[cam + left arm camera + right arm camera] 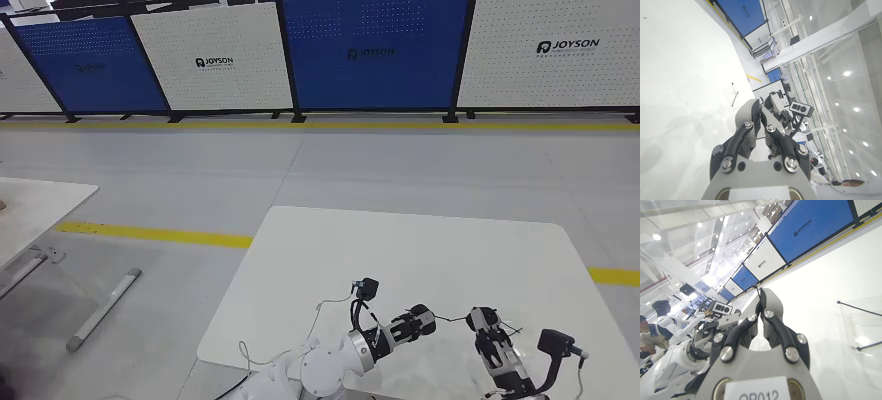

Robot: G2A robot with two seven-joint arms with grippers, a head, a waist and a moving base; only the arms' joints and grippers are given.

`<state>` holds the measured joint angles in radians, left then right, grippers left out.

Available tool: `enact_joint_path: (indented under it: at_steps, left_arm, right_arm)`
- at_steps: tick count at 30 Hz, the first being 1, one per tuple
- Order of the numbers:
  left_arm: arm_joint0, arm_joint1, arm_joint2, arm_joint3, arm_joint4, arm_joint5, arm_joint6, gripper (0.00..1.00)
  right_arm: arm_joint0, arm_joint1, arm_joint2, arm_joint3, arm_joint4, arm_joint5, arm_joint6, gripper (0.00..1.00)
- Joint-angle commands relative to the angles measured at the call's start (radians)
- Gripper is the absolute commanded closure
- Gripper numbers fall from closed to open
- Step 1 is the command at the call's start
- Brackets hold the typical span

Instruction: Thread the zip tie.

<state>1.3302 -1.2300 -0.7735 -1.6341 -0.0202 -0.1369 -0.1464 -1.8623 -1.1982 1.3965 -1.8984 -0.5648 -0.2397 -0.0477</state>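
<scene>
A thin black zip tie (453, 320) spans the short gap between my two grippers, low over the near edge of the white table (400, 250). My left gripper (428, 321) (759, 106) is shut, with the tie's thin end leaving its tips toward the other arm. My right gripper (478, 320) (761, 294) is shut on the strap, and the tie's square head (755, 286) sticks out just past its fingertips. In the left wrist view the right gripper (772, 100) sits close behind my own fingers.
A clear shallow tray (846, 321) lies on the table near the right arm and holds two spare black zip ties (857, 308). Blue and white partition panels (375, 50) stand far behind.
</scene>
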Motion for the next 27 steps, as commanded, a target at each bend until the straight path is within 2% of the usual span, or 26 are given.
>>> enact_joint_path:
  at_steps: [1,8,16,27]
  left_arm:
    - [0.000,0.000,0.000,0.000,0.000,0.000,0.000,1.00]
    - [0.000,0.000,0.000,0.000,0.000,0.000,0.000,1.00]
    - [0.000,0.000,0.000,0.000,0.000,0.000,0.000,1.00]
    - [0.000,0.000,0.000,0.000,0.000,0.000,0.000,1.00]
  right_arm:
    - [0.002,-0.001,-0.002,0.000,-0.002,0.004,0.003,1.00]
    - [0.006,-0.003,-0.005,0.006,0.000,0.005,0.009,1.00]
    - [0.023,-0.005,-0.008,0.038,0.031,-0.030,0.010,1.00]
    - [-0.010,-0.006,0.020,0.021,0.029,-0.055,-0.026,1.00]
